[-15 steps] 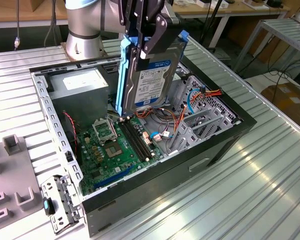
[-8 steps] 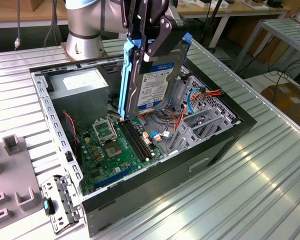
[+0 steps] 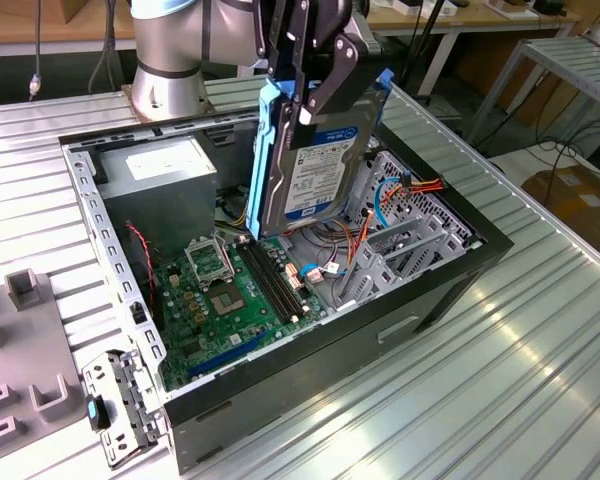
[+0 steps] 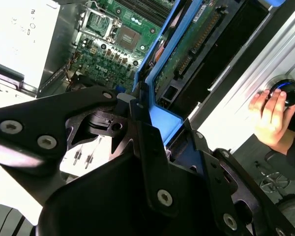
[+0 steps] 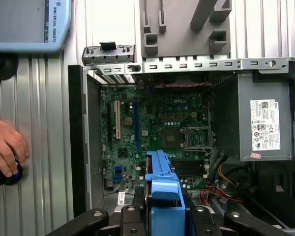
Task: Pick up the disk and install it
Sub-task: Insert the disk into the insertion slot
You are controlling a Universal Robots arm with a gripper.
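Observation:
My gripper [image 3: 312, 100] is shut on the disk [image 3: 315, 175], a silver hard drive with a white label, a blue top band and blue side rails. I hold it upright on its edge over the middle of the open computer case [image 3: 450, 290], its lower end still well above the motherboard [image 3: 230, 300]. Its blue rail [image 5: 162, 194] runs out from the gripper [image 5: 162, 219] in the first wrist view. The second wrist view gives the disk's [image 4: 187, 49] green circuit-board side, clamped by the black fingers [image 4: 147, 137]. The grey drive cage [image 3: 400, 250] lies at the exterior view's right of the disk.
A grey power-supply box [image 3: 165, 175] fills the case's far corner. Orange, red and blue cables [image 3: 400, 190] lie near the cage. A person's hand [image 5: 5, 147] rests on a black knob beside the case. A grey fixture plate [image 3: 20, 370] sits at the exterior view's left.

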